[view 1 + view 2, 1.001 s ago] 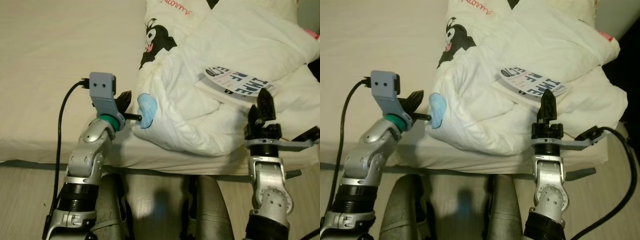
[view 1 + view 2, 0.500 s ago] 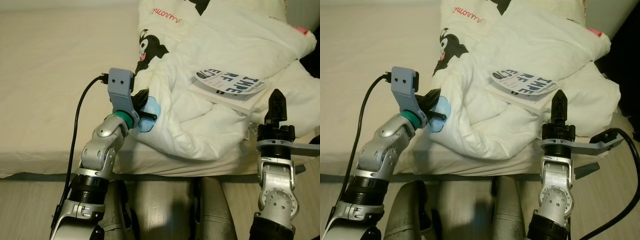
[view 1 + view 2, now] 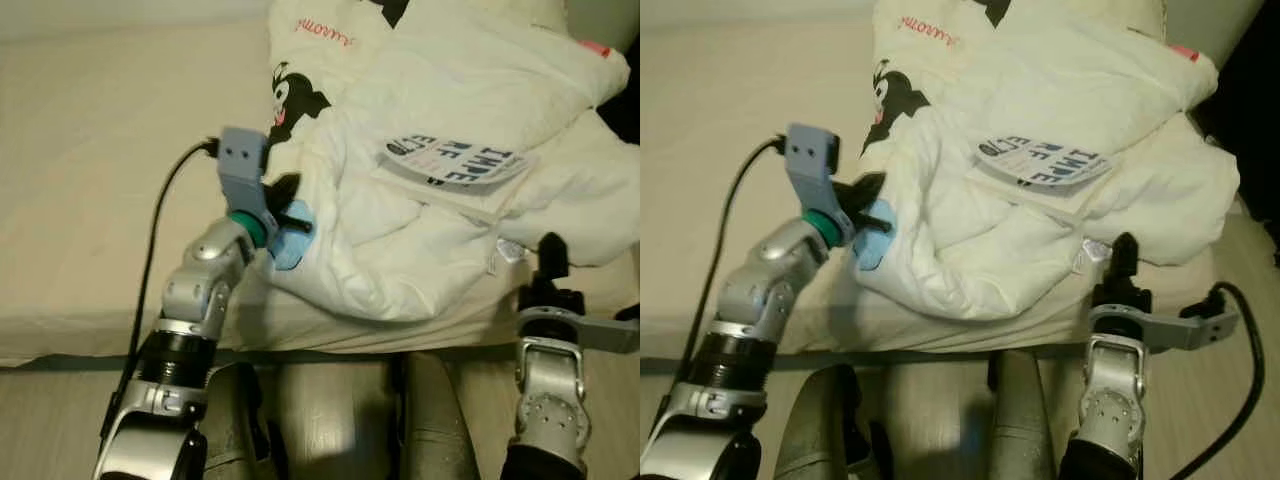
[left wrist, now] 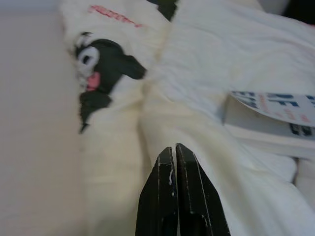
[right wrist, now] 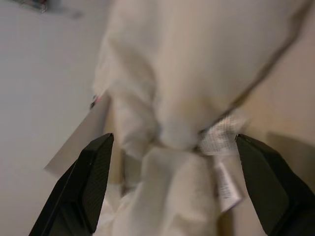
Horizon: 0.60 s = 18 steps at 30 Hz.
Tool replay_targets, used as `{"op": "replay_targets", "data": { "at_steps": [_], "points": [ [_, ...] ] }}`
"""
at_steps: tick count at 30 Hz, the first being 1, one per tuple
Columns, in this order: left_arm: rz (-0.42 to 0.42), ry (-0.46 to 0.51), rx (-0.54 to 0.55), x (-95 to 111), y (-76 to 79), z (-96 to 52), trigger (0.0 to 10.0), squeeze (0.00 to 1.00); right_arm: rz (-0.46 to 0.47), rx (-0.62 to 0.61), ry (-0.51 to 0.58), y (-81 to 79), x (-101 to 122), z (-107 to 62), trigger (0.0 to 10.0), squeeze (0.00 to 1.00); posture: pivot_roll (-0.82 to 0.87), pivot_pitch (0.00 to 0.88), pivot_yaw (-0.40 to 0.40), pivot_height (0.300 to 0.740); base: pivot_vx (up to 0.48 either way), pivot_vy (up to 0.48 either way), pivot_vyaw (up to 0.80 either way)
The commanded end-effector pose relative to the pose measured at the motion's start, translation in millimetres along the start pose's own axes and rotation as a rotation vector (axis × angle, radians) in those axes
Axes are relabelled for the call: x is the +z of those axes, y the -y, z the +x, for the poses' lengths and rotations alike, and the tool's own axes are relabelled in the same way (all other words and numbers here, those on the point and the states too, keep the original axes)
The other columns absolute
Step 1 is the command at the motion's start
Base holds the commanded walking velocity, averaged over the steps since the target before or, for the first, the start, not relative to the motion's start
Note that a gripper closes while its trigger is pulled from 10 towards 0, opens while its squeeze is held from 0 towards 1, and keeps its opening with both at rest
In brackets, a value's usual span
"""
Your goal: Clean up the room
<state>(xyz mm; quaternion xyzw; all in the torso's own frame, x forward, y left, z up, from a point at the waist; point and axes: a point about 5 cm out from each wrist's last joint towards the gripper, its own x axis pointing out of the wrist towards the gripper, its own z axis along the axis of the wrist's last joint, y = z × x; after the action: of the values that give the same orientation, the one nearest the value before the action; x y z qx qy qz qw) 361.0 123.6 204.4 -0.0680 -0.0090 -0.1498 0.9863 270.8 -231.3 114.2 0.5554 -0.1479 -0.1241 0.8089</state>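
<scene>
Two eye views: a crumpled white duvet [image 3: 440, 190], soft and deeply creased, lies heaped on the beige sheet of the bed [image 3: 100, 170], reaching to the near edge of the mattress. Printed on it: a black cartoon figure [image 3: 292, 92] and red script; on top lies a white card with blue lettering [image 3: 455, 162]. The left claw [image 3: 290, 215] is at the duvet's left fold, just beside a pale blue patch [image 3: 290, 245]. A black cable [image 3: 160, 230] runs back along the left arm. The right claw [image 3: 1124, 255] points forward at the bed's edge, below the duvet's overhang.

Left wrist view: the black fingers [image 4: 177, 191] are pressed together, clenched, tips against a ridge of the duvet's fabric; whether cloth is pinched between them I cannot tell.

Right wrist view: the fingers [image 5: 93, 172] are spread wide, released, with a hanging bunch of duvet and a white care label [image 5: 224, 162] between them, blurred.
</scene>
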Motion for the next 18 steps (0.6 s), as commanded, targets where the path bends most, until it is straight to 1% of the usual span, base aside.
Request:
{"op": "replay_targets", "data": {
  "at_steps": [1,2,3,4,5,6,7,8,10,11,12,13,16,17,18],
  "points": [
    [-0.040,-0.001,0.112,1,-28.4,-4.4,10.0,0.00,0.028,-0.023,-0.109,8.2,-31,-17.5,10.0,0.00,-0.11,0.166,0.122,0.585,0.000,0.000,0.00],
    [-0.079,0.001,0.192,4,-51.8,-8.8,10.0,0.00,0.012,0.025,-0.135,0.8,-33,-11.2,10.0,0.00,-0.10,0.168,0.107,0.585,0.000,0.000,0.00],
    [-0.104,0.001,0.248,5,-69.0,-14.2,10.0,0.00,0.013,0.056,-0.153,-4.3,-34,-7.0,10.0,0.00,-0.09,0.169,0.098,0.585,0.000,0.000,0.00],
    [-0.082,-0.009,0.296,2,-85.3,-23.9,10.0,0.00,0.004,0.081,-0.170,-8.4,-36,-3.5,10.0,0.00,-0.08,0.170,0.084,0.585,0.000,0.000,0.00],
    [-0.057,-0.018,0.313,-1,-92.8,-29.4,10.0,0.00,0.001,0.087,-0.177,-10.2,-37,-1.8,10.0,0.00,-0.07,0.172,0.079,0.585,0.000,0.000,0.00],
    [-0.057,-0.018,0.313,-1,-92.8,-29.4,10.0,0.00,0.001,0.087,-0.177,-10.2,-37,-1.8,10.0,0.00,-0.07,0.172,0.079,0.585,0.000,0.000,0.00],
    [-0.035,-0.034,0.327,-6,-99.7,-38.6,10.0,0.00,0.000,0.090,-0.187,-11.3,-37,-0.1,10.0,0.00,-0.06,0.178,0.063,0.585,0.000,0.000,0.00],
    [-0.035,-0.034,0.327,-6,-99.7,-38.6,10.0,0.00,0.000,0.090,-0.187,-11.3,-37,-0.1,10.0,0.00,-0.06,0.178,0.063,0.585,0.000,0.000,0.00],
    [0.000,-0.051,0.331,-12,-105.6,-53.7,10.0,0.00,-0.002,0.103,-0.202,-14.1,-38,2.7,10.0,0.00,-0.05,0.184,0.044,0.585,0.000,0.000,0.00],
    [0.000,-0.051,0.331,-12,-105.6,-53.7,10.0,0.00,-0.002,0.103,-0.202,-14.1,-38,2.7,10.0,0.00,-0.05,0.184,0.044,0.585,0.000,0.000,0.00],
    [0.022,-0.053,0.327,-13,-105.7,-61.1,10.0,0.00,-0.001,0.110,-0.205,-16.3,-38,5.0,10.0,0.00,-0.04,0.187,0.036,0.585,0.000,0.000,0.00],
    [0.034,-0.051,0.324,-13,-104.9,-64.7,10.0,0.00,-0.001,0.116,-0.206,-18.3,-37,7.9,10.0,0.00,-0.04,0.195,0.030,0.585,0.000,0.000,0.00],
    [0.040,-0.047,0.325,-12,-104.5,-66.5,10.0,0.00,-0.001,0.120,-0.202,-19.3,-37,11.4,10.0,0.00,-0.04,0.197,0.028,0.585,0.000,0.000,0.00],
    [0.046,-0.038,0.325,-8,-104.2,-67.1,10.0,0.00,-0.002,0.132,-0.189,-22.6,-34,17.9,10.0,0.00,-0.03,0.201,0.028,0.585,0.000,0.000,0.00],
    [0.046,-0.038,0.325,-8,-104.2,-67.1,10.0,0.00,-0.002,0.132,-0.189,-22.6,-34,17.9,10.0,0.00,-0.03,0.201,0.028,0.585,0.000,0.000,0.00]
  ]
}}
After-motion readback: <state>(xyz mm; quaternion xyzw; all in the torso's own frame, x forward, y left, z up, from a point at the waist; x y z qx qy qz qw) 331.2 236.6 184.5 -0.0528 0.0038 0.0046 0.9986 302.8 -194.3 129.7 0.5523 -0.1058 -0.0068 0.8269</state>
